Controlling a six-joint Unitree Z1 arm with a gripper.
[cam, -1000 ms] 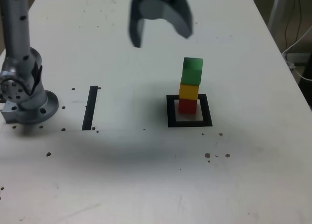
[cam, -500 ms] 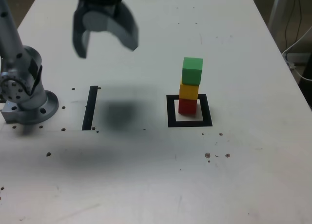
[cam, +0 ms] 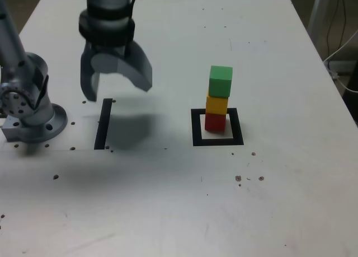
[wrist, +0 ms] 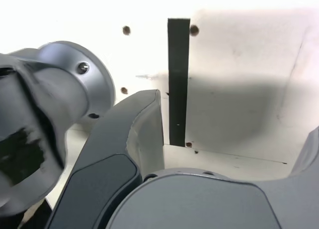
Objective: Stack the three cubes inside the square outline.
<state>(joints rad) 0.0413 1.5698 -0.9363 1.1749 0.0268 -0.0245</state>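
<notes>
Insp. note, landmark = flat black square tape outline w/ white centre (cam: 218,127).

Stack: small matte red cube (cam: 215,121) sits inside the outline on the white centre; matte yellow cube (cam: 217,104) directly on top of it; matte green cube (cam: 220,81) on top of that, set slightly toward the exterior view's right but seated. All three touching, upright, nothing holding them.

Change: grey arm gripper (cam: 116,83) has moved well away from the outline over the last sec., from above the stack to the exterior view's left, and come lower. It now hangs over the straight black tape strip (cam: 103,123), near the arm's grey base (cam: 31,114). Jaws spread apart, nothing between them. Wrist view confirms: only strip (wrist: 178,79) and base (wrist: 75,84) below, no cube.

Stack unchanged across the interval, no wobble evident.

Assessment: task looks complete; arm appears to be retreating to rest. Residual risk: top cube's slight offset.
</notes>
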